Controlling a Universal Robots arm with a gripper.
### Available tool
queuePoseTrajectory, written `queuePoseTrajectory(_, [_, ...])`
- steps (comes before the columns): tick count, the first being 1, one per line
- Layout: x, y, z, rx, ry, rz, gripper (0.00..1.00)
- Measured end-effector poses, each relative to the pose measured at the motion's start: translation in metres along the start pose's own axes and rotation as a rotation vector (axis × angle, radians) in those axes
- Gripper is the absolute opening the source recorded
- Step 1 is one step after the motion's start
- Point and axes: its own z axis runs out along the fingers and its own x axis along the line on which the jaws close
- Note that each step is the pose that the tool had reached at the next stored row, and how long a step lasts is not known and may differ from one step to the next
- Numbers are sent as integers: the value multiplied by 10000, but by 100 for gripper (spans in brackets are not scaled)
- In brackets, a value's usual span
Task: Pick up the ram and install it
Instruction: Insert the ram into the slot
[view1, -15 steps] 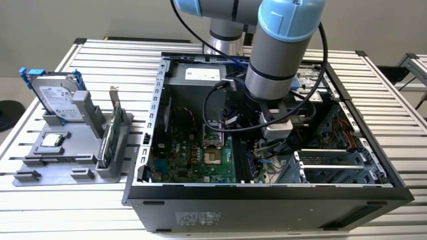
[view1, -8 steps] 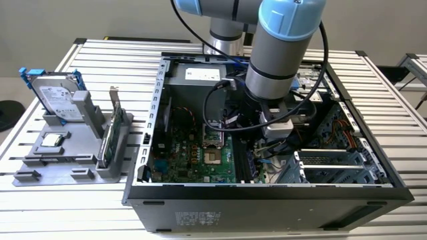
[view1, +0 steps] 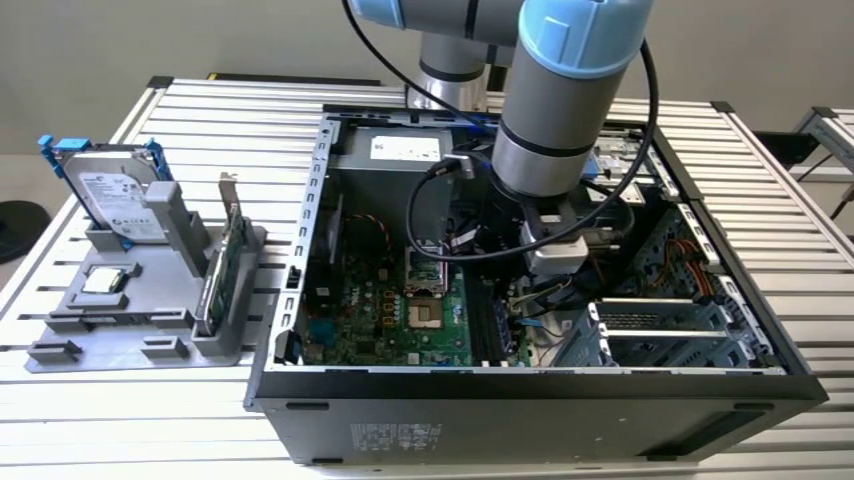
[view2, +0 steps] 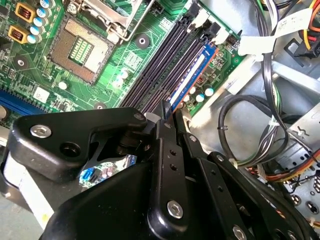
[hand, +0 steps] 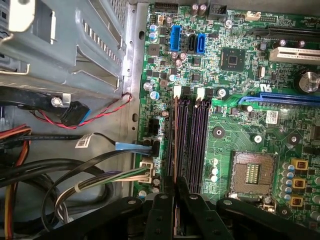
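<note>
Second wrist view: fingers (view2: 167, 112) closed on ram (view2: 192, 75).

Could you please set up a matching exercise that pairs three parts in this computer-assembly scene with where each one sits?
Things:
1. ram
2. hard drive
3. processor socket

Places or states:
A. upright in blue rails on the grey holder, outside the case
B. empty, on the motherboard
C. in the outermost memory slot, gripped by the gripper

Pairs: 1-C, 2-A, 3-B
</note>
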Motion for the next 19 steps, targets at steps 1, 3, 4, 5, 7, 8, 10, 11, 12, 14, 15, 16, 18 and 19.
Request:
queuePoseTrajectory(1, [0,0,0,0,0,8,0])
queuePoseTrajectory(3, [-1,0,0,-1,-1,31,0])
queuePoseTrajectory(4, [-1,0,1,-1,-2,45,0])
queuePoseTrajectory(5, [-2,0,3,0,-2,62,0])
queuePoseTrajectory(7, [-2,0,6,0,-3,97,0])
queuePoseTrajectory(8, [-3,0,8,1,-3,117,0])
queuePoseTrajectory(10, [-4,0,13,1,-4,161,0])
queuePoseTrajectory(11, [-5,0,13,0,-5,186,0])
queuePoseTrajectory(12, [-5,0,16,1,-5,213,0])
queuePoseTrajectory(14, [-5,-1,23,3,-5,268,0])
queuePoseTrajectory(15, [-5,-1,24,0,-7,292,0])
queuePoseTrajectory(16, [-5,-1,27,1,-7,313,0])
queuePoseTrajectory(18, [-5,-1,35,3,-7,339,0])
queuePoseTrajectory(19, [-5,-1,39,4,-7,349,0])
